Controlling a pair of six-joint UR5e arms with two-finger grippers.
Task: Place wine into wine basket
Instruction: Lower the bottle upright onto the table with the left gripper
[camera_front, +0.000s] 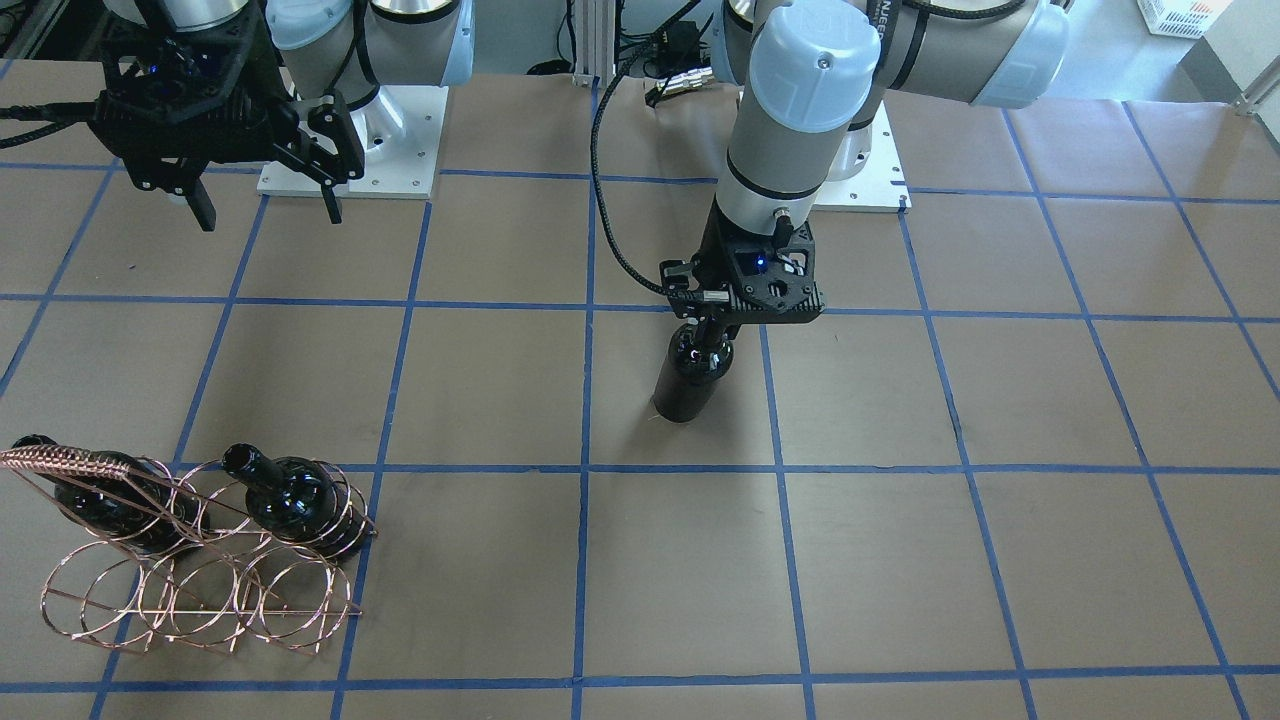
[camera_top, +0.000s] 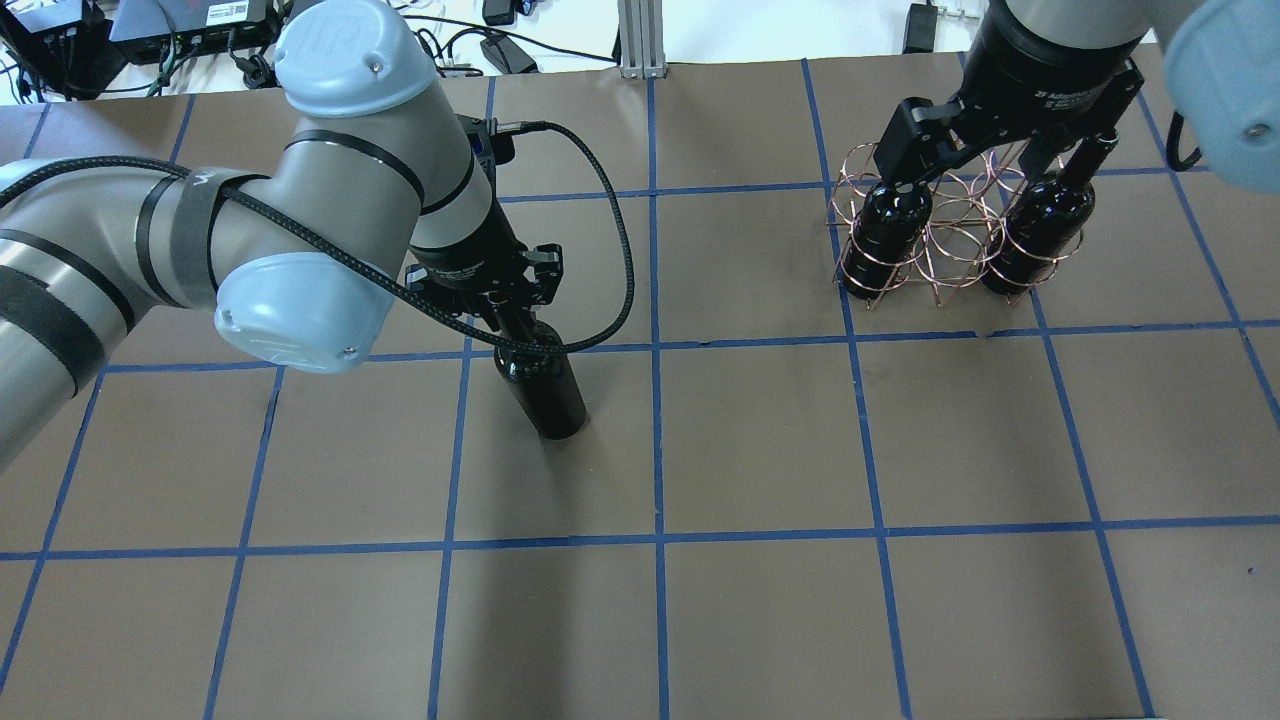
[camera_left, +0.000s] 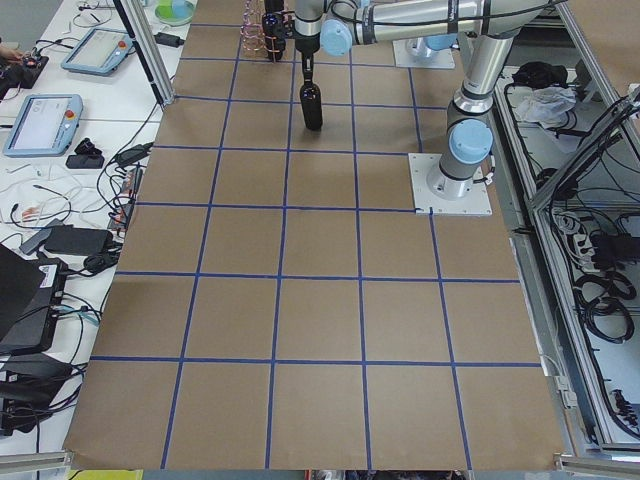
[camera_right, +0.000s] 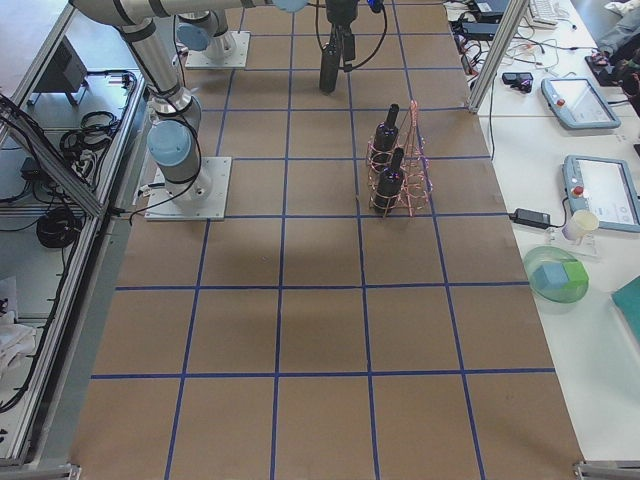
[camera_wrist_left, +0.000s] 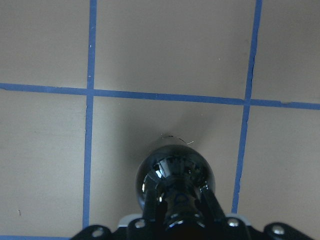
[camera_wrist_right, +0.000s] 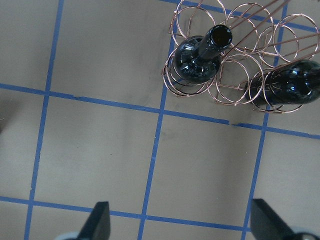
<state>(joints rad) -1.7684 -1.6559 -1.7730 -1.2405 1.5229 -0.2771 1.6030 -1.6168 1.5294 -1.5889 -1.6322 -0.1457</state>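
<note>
Left hand (camera_front: 705, 335) clamps the wine (camera_front: 688, 385) by its neck, upright, standing on the table; right hand (camera_front: 270, 215) hangs wide.

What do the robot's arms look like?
Both are silver-grey tubes with pale blue round caps at the joints. The left arm has a black braided cable looping beside it; the right arm has the same colours. The left gripper and right gripper are black, with two thin fingers each.

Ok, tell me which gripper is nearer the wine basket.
Right. The right gripper hangs open, raised on the robot's side of the wine basket; the left gripper is far across the table, shut on a wine bottle's neck.
</note>
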